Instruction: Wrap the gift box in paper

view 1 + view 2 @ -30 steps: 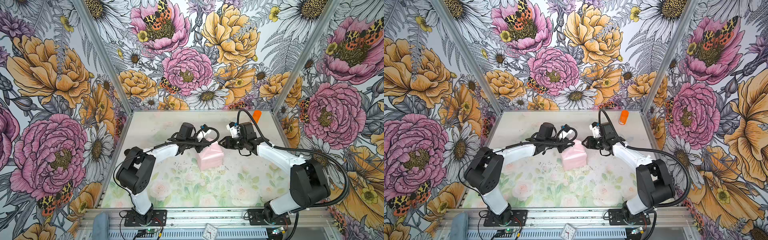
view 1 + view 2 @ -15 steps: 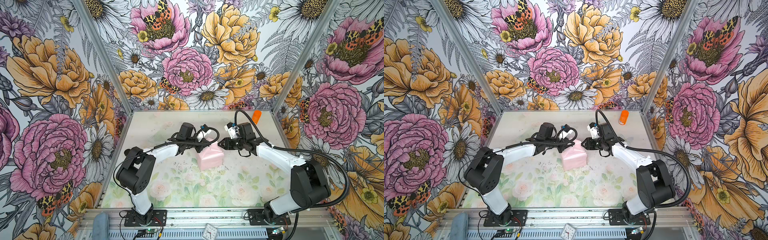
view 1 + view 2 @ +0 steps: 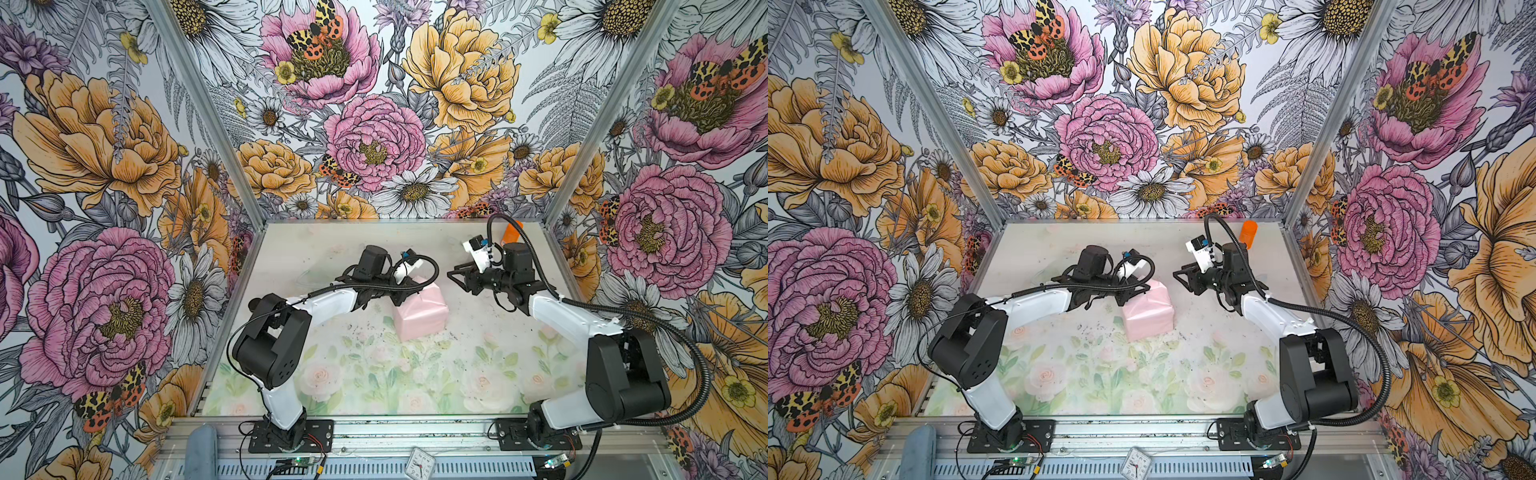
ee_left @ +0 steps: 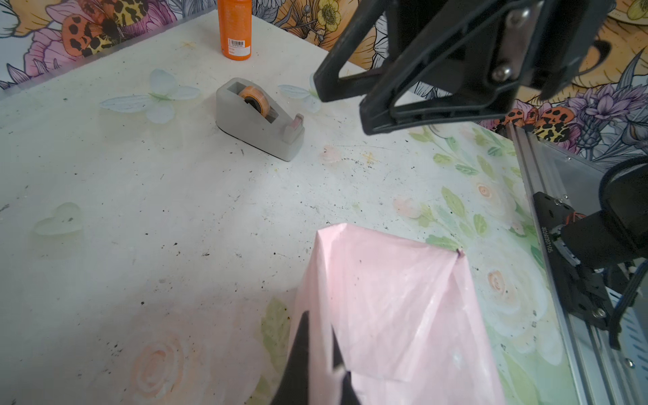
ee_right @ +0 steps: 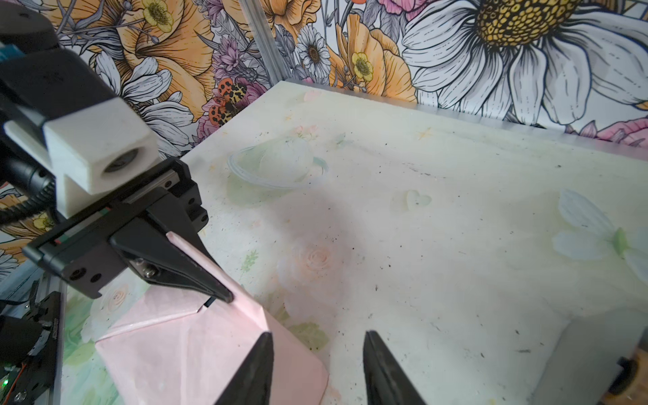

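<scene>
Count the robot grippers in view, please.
2. The left gripper is shut on a raised flap of the paper; the right gripper is open, above the table beside that paper. None seems hidden.

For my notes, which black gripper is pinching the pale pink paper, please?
The left gripper, shut on a raised paper fold; the right gripper stands open.

orange bottle (image 4: 234, 29) — barcode label, digits unreadable | clock (image 3: 419, 464) — numerals blurred
</scene>
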